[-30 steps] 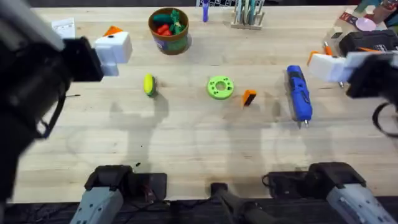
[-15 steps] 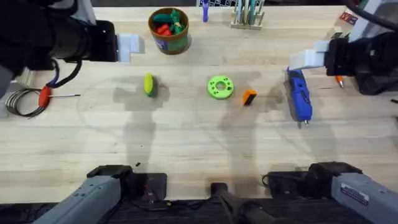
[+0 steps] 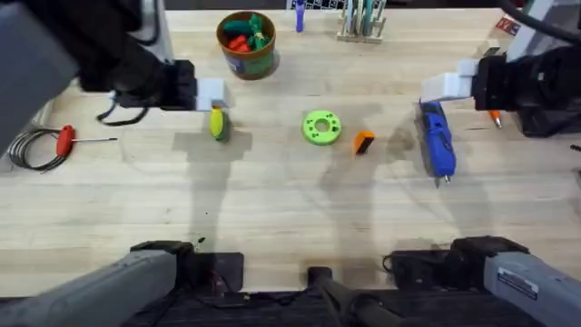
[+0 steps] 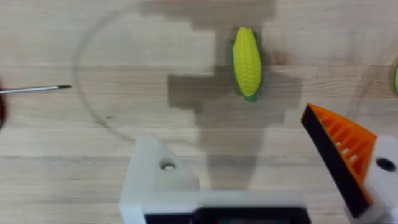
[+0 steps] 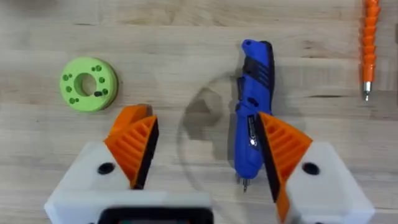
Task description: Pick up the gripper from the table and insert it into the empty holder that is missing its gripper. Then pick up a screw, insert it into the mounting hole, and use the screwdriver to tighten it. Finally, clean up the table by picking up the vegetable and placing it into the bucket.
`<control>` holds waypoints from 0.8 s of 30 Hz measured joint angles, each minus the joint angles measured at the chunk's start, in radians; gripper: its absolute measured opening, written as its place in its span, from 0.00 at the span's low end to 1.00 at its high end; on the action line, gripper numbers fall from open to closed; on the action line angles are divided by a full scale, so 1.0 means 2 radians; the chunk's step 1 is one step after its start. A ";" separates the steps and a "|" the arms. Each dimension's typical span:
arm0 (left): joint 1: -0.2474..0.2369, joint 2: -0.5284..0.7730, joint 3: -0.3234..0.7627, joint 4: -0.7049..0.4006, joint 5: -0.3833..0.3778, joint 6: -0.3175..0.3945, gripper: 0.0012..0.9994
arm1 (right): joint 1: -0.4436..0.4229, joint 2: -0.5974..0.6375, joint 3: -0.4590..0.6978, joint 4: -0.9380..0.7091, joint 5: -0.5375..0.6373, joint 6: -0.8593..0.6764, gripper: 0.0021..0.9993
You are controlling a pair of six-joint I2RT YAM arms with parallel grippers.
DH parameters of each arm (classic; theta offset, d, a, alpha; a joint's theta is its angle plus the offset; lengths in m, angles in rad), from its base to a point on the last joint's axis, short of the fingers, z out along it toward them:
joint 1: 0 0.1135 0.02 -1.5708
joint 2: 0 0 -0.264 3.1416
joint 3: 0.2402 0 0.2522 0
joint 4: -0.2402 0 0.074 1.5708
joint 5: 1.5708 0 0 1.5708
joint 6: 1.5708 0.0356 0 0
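Since half a second ago, our left arm is swinging rightward and nearer, and its left gripper (image 3: 211,94) is now hanging just above the small oblong yellow-green toy vegetable (image 3: 218,124) on the left part of the pale wooden table (image 3: 272,209). Our right arm is staying almost where it was. In the left wrist view, the white blocky plastic holder (image 4: 158,180) is showing a bare mounting hole, while the other finger (image 4: 342,152) is carrying its orange ribbed pad; the jaws are standing spread apart with nothing between them, and the vegetable (image 4: 246,61) is lying beyond them. The right gripper (image 5: 205,155) is hovering released over the fat blue pen-shaped screwdriver (image 5: 252,130), which is lying at the right of the table. The small orange wedge-shaped plastic gripper (image 3: 363,142) is resting near the middle, just right of the round green disc with holes (image 3: 321,127). The small round brown bucket (image 3: 246,44) is standing at the far edge, holding red and green toy vegetables. A red-handled tool (image 3: 65,140) is lying at the far left.
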 joint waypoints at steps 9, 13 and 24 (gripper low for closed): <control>-0.003 0.149 0.000 0.048 0.010 -0.047 0.99 | 0.000 0.000 0.000 0.000 0.000 0.000 0.93; -0.003 0.186 0.000 0.071 0.019 -0.057 0.99 | 0.000 0.000 0.000 0.000 0.000 0.000 0.93; -0.003 0.232 0.001 0.076 0.032 -0.066 0.77 | 0.000 0.000 0.000 0.000 0.000 0.000 0.93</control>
